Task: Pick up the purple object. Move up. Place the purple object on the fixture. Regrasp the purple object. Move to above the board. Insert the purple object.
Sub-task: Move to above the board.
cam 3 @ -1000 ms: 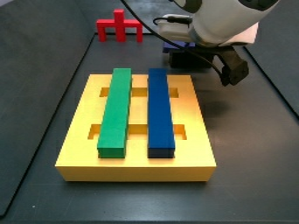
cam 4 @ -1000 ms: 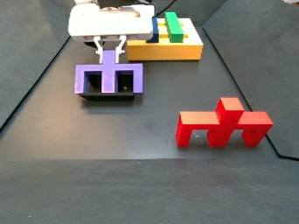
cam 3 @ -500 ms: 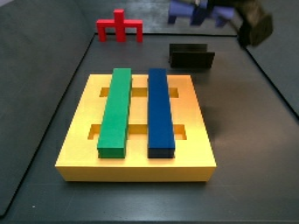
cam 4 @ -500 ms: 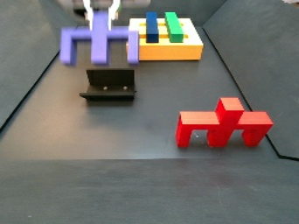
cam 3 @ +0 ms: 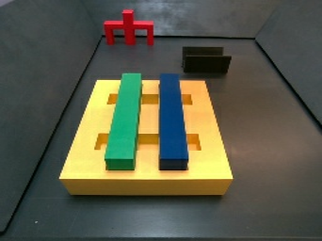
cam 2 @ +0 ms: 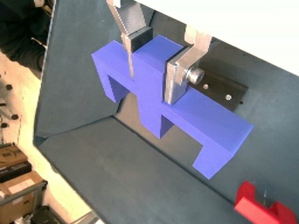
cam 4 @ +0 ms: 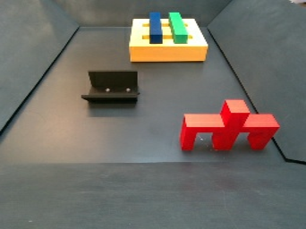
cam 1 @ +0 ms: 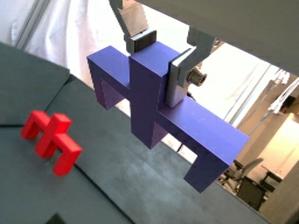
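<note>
From both wrist views I have the gripper (cam 1: 163, 59) clamped on the raised central stub of the purple object (cam 1: 158, 109), legs hanging down, well above the floor and out of both side views. The fixture (cam 3: 206, 61) stands empty; the board (cam 3: 82, 155) carries its green bar (cam 3: 122, 120) and blue bar (cam 3: 171, 120). My worry is the narrow hold: if the piece twists between the pads, its legs would miss the slots and jam. The red pronged piece (cam 4: 228, 128) sits well clear.
</note>
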Robot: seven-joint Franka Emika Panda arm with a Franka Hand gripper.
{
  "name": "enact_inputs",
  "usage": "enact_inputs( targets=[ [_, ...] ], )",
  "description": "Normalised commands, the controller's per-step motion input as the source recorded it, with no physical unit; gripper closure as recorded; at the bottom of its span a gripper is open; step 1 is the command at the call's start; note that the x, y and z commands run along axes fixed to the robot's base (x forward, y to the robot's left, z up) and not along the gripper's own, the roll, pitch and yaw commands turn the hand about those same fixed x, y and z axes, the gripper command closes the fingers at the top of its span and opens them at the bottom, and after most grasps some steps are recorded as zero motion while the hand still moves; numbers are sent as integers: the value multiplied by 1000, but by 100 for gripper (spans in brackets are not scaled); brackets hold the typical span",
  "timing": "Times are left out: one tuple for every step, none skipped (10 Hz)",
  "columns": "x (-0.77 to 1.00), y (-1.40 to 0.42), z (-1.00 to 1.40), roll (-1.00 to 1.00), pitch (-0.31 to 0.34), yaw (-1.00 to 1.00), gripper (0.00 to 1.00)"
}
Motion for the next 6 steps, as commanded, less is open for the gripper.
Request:
enact_inputs(
  targets=[
    [31,0,175,24,108,42,100],
    [-921,-1400,268,-1000,111,69,100],
    [-932,-1400,250,-1000,102,74,100],
    [-1004,-1400,275,-1000,76,89,100],
    [-1018,-1400,258,-1000,70,92,100],
    [-1006,-1400,253,-1000,66,94,100]
  ],
)
